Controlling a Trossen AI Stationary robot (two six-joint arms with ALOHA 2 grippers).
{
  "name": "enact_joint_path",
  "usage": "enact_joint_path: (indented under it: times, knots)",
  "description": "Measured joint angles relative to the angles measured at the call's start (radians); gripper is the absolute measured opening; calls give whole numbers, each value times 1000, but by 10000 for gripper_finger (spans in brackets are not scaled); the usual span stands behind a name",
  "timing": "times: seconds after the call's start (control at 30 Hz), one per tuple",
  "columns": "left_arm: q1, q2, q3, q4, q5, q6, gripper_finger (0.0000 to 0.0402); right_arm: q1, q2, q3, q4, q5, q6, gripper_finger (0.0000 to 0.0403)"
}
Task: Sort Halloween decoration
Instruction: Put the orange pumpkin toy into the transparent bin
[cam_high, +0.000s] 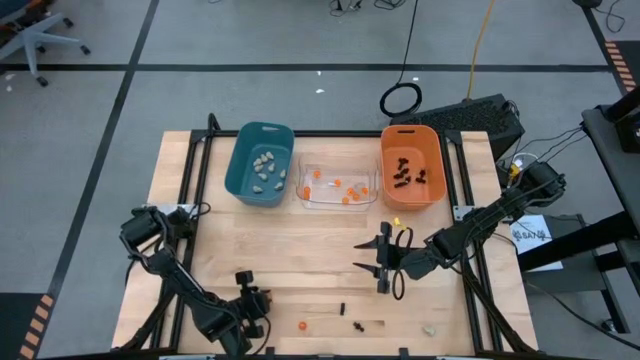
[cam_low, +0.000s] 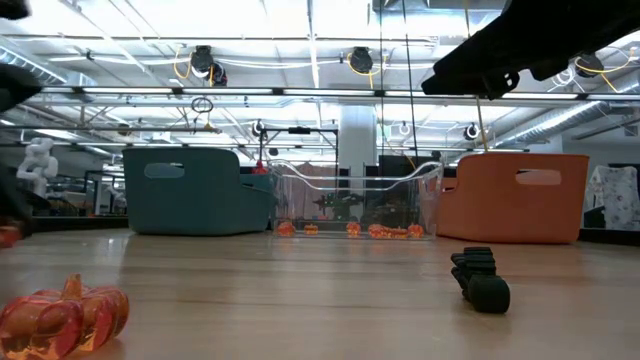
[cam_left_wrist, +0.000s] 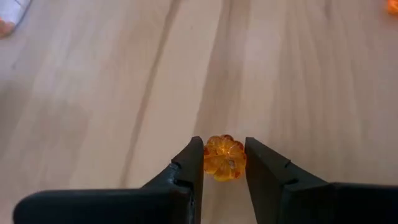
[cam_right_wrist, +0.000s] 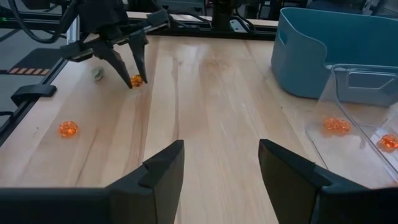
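Observation:
A small translucent orange pumpkin trinket (cam_left_wrist: 224, 157) sits between the fingertips of my left gripper (cam_left_wrist: 224, 152), which is shut on it near the table's near left corner (cam_high: 244, 284). In the right wrist view the same gripper (cam_right_wrist: 134, 78) shows with the pumpkin (cam_right_wrist: 136, 80) at its tips and a pale lump (cam_right_wrist: 97, 73) lying beside it. My right gripper (cam_right_wrist: 221, 168) hangs open over the table's middle (cam_high: 383, 266), holding nothing. Another orange pumpkin (cam_high: 302, 325), two black spidery pieces (cam_high: 342, 310) and a pale lump (cam_high: 430, 327) lie on the wood near the front edge. My left gripper pinches the orange pumpkin by its two opposite round sides (cam_left_wrist: 208, 158) between its two fingers, at their free ends only. The fingers (cam_right_wrist: 142, 62) slant down from above. The pumpkin is at the table top; whether it is lifted clear I cannot tell.
Three bins stand in a row at the back: a teal one (cam_high: 265, 128) with pale lumps, a clear one (cam_high: 300, 198) with orange pumpkins, and an orange one (cam_high: 410, 129) with black pieces. A small yellow bit (cam_high: 396, 222) lies in front of the orange bin.

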Motion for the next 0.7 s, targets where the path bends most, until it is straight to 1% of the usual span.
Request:
enact_joint_path:
  times: [0.17,0.33,0.47,0.57,0.7]
  knots:
    - [60,-7,36,5,-7,158,88,6,0,0,-4,-3,0,189]
    - [124,-27,90,17,-61,375,88,6,0,0,-24,-4,13,189]
    - [178,-28,148,24,-72,544,88,6,0,0,-24,-3,16,189]
    - [223,-28,168,107,-81,657,88,6,0,0,-24,-3,15,189]
    - [279,-28,169,309,-82,806,89,6,0,0,-25,-3,16,189]
